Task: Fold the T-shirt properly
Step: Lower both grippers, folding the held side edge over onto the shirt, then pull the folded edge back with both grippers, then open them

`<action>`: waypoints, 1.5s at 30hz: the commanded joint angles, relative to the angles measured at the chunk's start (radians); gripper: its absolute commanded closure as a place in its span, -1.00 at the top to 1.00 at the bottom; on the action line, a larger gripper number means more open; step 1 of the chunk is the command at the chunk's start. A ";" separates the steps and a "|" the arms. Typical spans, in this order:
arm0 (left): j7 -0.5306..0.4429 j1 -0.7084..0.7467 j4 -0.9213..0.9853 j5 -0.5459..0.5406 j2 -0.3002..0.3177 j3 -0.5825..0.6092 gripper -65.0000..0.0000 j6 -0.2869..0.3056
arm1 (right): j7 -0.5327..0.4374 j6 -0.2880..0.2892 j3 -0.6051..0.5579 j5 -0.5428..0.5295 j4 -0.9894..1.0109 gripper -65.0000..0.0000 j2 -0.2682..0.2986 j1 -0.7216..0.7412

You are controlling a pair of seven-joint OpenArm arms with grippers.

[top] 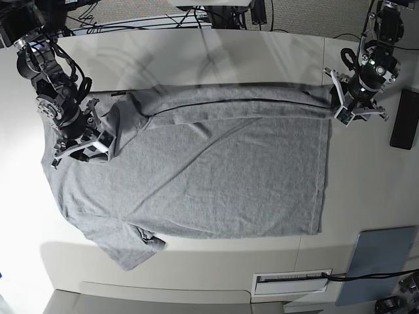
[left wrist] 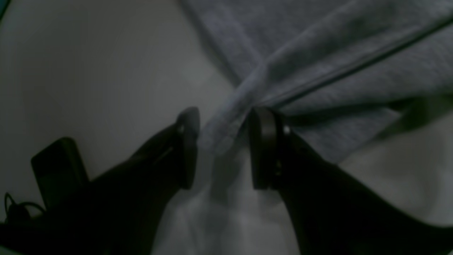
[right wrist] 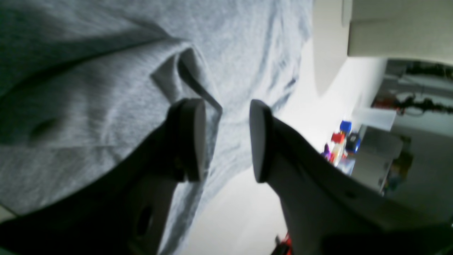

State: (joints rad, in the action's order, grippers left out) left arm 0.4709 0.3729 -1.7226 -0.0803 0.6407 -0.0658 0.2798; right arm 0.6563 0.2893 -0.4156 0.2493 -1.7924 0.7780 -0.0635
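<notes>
T-shirt (top: 242,176) fabric lies between the parted fingers of both grippers; the left should lift clear without dragging the fold, the right should close on the fabric

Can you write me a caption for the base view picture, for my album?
Two robot arms reach over a rumpled grey T-shirt on a pale table, one at each side.

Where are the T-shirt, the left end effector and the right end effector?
T-shirt (top: 236,176): base view, on the middle of its spread grey body.
Left end effector (left wrist: 222,148): left wrist view, midway between its fingertips.
Right end effector (right wrist: 226,141): right wrist view, midway between its fingertips.
</notes>
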 commanded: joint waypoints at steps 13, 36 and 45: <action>0.050 0.002 -0.053 -0.243 -0.025 -0.077 -0.25 -0.006 | 0.099 -0.203 0.069 -0.069 -0.014 -0.78 0.008 -0.060; 0.063 0.010 0.146 -0.407 -0.283 -0.238 -0.41 0.053 | 0.098 -0.139 0.352 -0.200 0.150 -1.00 -0.218 -0.198; 0.096 0.088 0.169 -0.361 -0.283 -0.238 -0.53 0.090 | 0.097 -0.103 0.353 -0.131 0.150 -1.00 -0.216 -0.305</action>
State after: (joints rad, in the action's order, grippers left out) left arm 0.4435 0.4320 -1.5654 -0.4950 0.3519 -0.3084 0.3782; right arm 0.7200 0.1753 -0.0658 0.1333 -1.6432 0.5488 -0.3573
